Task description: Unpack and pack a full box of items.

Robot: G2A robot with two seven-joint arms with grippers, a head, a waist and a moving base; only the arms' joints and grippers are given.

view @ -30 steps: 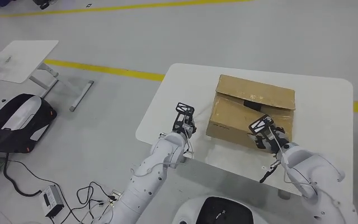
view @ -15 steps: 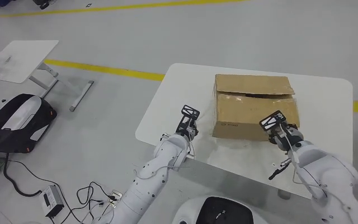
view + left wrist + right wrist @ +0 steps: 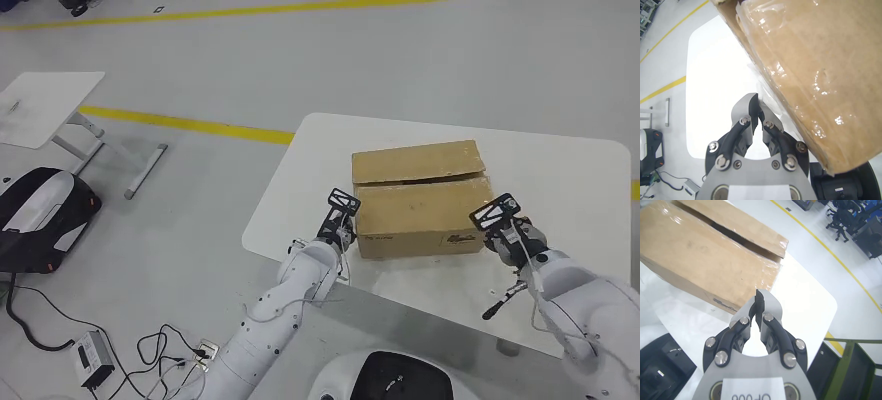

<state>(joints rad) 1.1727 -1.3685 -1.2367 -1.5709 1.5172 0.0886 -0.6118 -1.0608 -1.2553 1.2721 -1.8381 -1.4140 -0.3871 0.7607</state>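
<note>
A brown cardboard box [image 3: 420, 200] wrapped in clear tape stands on the white table [image 3: 300, 180], its top flaps nearly closed with a dark slit between them. My left gripper [image 3: 343, 212] is shut and sits at the box's left end. In the left wrist view its fingertips [image 3: 757, 102] touch loose clear tape at the lower edge of the box [image 3: 810, 75]. My right gripper [image 3: 495, 218] is shut at the box's right end. The right wrist view puts this gripper [image 3: 758, 294] against the near corner of the box [image 3: 706, 256].
The box sits close to the table's front edge, with bare tabletop behind it and to both sides. On the floor to the left stand a small white side table [image 3: 45, 105] and a black-and-white machine [image 3: 40, 215]. A green frame [image 3: 848, 361] stands beyond the table's right corner.
The box has turned and slid left toward the middle of the table, between the two grippers. The left gripper barely moved; the right shut and rose a little, keeping at the box's right end.
</note>
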